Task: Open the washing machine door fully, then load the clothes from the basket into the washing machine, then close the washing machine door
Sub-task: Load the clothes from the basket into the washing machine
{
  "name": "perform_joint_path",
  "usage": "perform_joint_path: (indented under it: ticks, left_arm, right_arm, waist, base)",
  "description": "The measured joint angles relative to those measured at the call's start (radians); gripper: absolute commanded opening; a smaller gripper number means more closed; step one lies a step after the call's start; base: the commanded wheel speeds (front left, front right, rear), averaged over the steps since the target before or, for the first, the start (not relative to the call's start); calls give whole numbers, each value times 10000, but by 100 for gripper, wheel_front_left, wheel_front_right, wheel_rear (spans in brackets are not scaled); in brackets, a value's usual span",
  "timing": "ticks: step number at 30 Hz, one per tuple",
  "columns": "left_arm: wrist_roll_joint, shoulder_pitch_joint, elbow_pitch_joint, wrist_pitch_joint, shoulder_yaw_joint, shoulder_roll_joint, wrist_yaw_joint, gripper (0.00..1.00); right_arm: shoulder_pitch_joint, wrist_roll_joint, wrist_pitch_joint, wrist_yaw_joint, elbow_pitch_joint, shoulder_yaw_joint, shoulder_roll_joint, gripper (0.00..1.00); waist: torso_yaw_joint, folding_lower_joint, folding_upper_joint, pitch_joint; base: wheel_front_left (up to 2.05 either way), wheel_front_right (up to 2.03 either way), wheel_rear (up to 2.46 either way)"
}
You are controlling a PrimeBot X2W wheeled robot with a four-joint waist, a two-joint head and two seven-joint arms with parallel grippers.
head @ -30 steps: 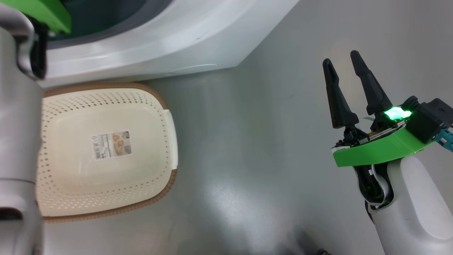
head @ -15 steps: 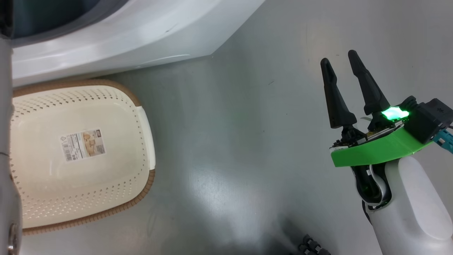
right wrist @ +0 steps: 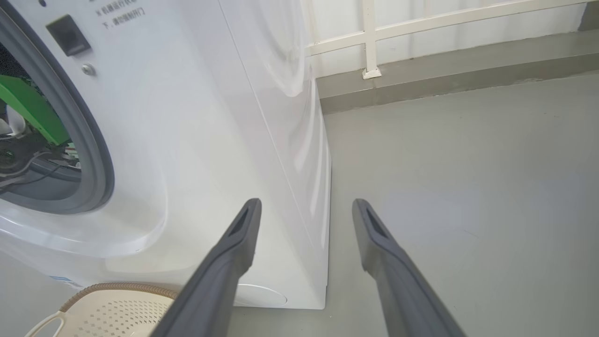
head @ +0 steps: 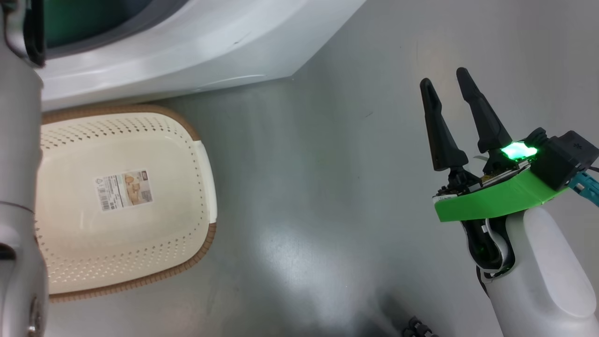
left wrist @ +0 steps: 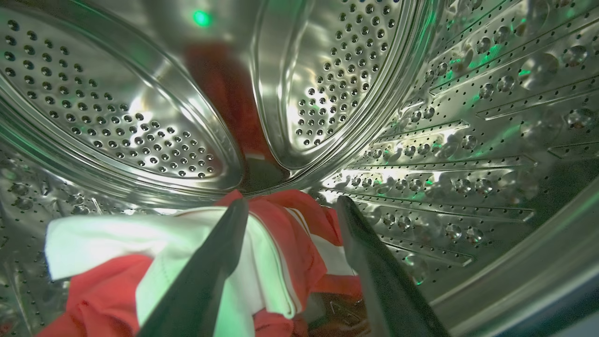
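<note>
Your left tool is inside the drum of the washer. Its fingers are spread wide with nothing clamped between them. The clothes, red and white, lie in the lower left of that wrist view, under and between the fingers, on the drum wall. Your right tool stands wide and holds nothing, at the right of the head view over the floor. The basket sits at the left of that view, just below the washer front, with a sticker on its bottom
</note>
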Motion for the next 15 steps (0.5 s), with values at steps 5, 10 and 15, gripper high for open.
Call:
perform_joint_path:
  ticks: [5,10,15]
  left_arm:
    - [-71,479,-54,0,8,-127,0,100]
    - [-182,1001,-341,0,-12,-236,0,100]
    - [-217,1776,-786,0,-33,-303,0,100]
  right_arm:
    - [-1,0,0,0,58,48,-31,100]
    - [0,0,0,0,113,65,-40,100]
    - [17,2,0,0,234,79,-58,100]
  waist:
    - [141,0,0,-259]
    - [270,0,0,-571]
    - [390,0,0,-944]
  base:
    - [0,0,0]
    - [0,0,0]
    - [0,0,0]
